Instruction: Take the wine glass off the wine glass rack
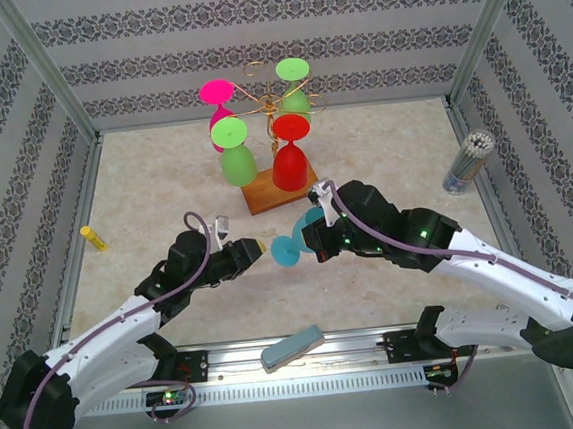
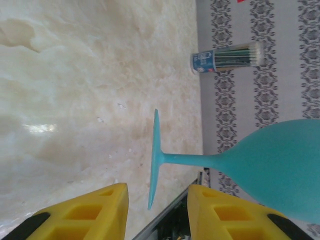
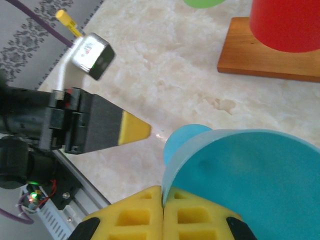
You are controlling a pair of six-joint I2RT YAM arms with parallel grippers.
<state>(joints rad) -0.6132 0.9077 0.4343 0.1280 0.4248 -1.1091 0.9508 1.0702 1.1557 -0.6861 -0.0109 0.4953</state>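
Observation:
A teal wine glass hangs on its side well above the table, in front of the wine glass rack. My right gripper is shut on the rim of its bowl, the two yellow fingers pinching the thin wall. The left gripper stands open just left of the glass's foot. Its yellow fingers are apart on either side of the foot's edge, not touching it. The rack's wooden base carries pink, green and red glasses hung upside down.
A red glass hangs right over the rack base. A cup of pens stands at the right wall. A yellow marker lies by the left wall. A grey block rests on the near rail.

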